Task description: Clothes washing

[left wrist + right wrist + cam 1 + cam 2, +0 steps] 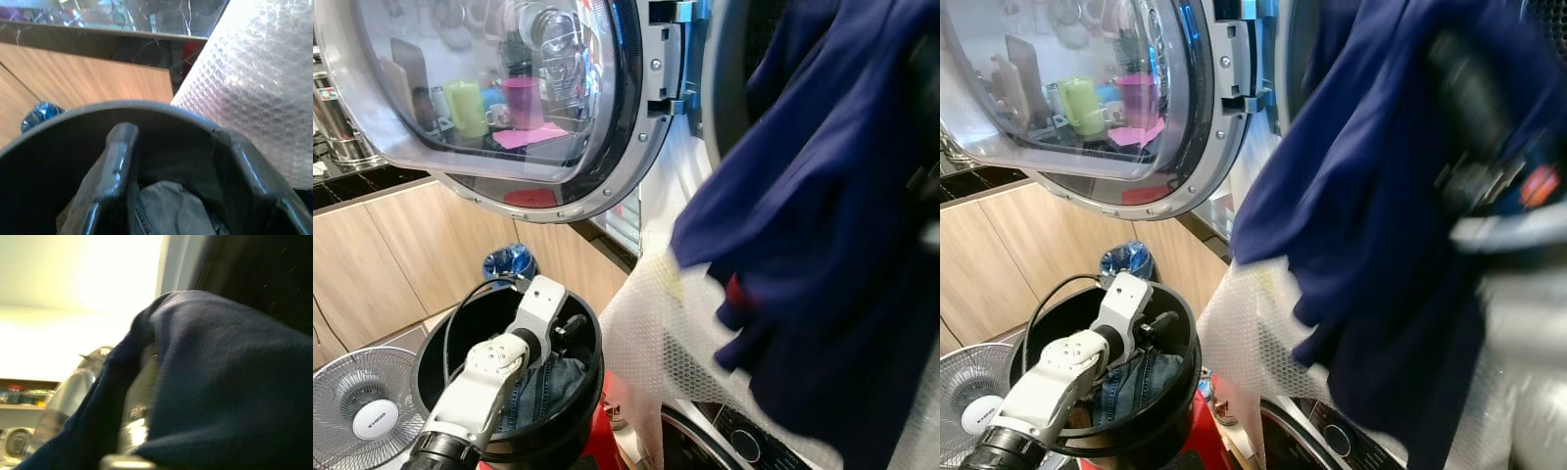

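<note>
Wooden cabinet fronts (431,245) line the kitchen behind a front-loading washing machine whose round glass door (499,98) is swung wide open toward the robot's left. Held up at the drum opening (734,59), a navy blue garment (813,225) hangs in folds and covers most of the machine's front. It is draped over the right gripper (1489,166), which is blurred in the head views; in the right wrist view the cloth wraps 1 black finger (139,401), so the fingers seem closed on the fabric, though how tightly I cannot tell. Bubble wrap (656,333) hangs just below the garment, over the machine's control panel (744,441). Lower down, the left gripper (563,333) reaches inside a black bucket (578,411) near its far rim, just above denim clothing (543,387) lying in it; its 2 fingers stand apart with nothing between them. Beside the bucket stand a white fan (362,411) and a blue bag (509,262) by the cabinets.
</note>
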Robot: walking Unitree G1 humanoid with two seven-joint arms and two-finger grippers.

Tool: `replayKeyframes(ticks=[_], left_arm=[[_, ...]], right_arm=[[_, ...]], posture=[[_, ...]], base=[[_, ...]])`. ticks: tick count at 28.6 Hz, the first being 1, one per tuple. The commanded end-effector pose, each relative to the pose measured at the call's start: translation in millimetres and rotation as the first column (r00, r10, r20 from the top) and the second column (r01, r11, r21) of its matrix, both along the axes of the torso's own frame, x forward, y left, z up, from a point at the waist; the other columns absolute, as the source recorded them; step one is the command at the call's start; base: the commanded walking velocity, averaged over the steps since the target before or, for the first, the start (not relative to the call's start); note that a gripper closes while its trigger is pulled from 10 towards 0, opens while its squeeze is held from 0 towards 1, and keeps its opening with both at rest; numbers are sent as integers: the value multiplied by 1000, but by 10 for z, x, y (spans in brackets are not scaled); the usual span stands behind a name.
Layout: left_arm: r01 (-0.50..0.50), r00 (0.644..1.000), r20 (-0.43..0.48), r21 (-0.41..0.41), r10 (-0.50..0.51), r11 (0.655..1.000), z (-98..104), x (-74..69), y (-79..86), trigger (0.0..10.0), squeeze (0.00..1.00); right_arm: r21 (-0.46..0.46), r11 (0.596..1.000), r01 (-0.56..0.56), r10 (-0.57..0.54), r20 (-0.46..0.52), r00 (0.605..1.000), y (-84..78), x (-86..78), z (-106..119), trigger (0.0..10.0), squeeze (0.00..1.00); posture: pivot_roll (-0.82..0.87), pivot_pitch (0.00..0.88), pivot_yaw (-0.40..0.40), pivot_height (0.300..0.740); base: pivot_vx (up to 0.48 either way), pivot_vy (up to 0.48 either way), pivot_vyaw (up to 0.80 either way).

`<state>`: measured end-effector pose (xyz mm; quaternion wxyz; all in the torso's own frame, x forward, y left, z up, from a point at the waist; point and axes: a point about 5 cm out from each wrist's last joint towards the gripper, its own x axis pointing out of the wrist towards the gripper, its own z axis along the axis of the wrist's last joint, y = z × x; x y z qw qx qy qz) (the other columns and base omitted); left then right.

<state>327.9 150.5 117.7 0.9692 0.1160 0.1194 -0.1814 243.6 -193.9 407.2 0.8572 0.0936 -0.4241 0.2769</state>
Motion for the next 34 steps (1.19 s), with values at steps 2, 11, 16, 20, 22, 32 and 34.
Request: replayKeyframes(ticks=[2,11,16,20,22,32,34], left_arm=[[2,1000,-3,-2,-2,1000,-17,10,-19,10000,0],[1,1000,-14,-19,-1,1000,-61,2,-77,10000,0],[-4,1000,-13,-25,4,1000,-75,-7,-85,10000,0],[-25,1000,-4,-31,25,999,-72,-13,-72,10000,0],[-32,999,-1,-27,32,999,-71,-12,-63,10000,0],[26,999,-43,-16,-27,1000,-141,-70,-149,10000,0],[42,997,-59,-18,-43,999,-163,-83,-185,10000,0]], right_arm=[[-4,1000,25,-26,-49,998,-67,226,192,0,0],[100,962,254,-219,-272,937,-419,957,883,0,0],[119,818,563,-473,-417,776,-720,1024,1040,0,0],[172,564,808,-684,-451,573,-1085,825,1164,0,0],[209,525,825,-692,-460,557,-1157,774,1186,0,0],[-223,536,814,-752,-564,341,-1040,1325,283,10000,0],[-330,553,765,-739,-619,267,-1016,1472,-185,10000,0]], posture=[[182,0,-11,740],[161,0,-14,740],[168,0,-22,740],[171,0,-24,740],[176,0,-26,740],[172,0,-21,740],[162,0,-21,740]], base=[[0,0,0],[0,0,0],[0,0,0],[0,0,0],[0,0,0],[0,0,0],[0,0,0]])
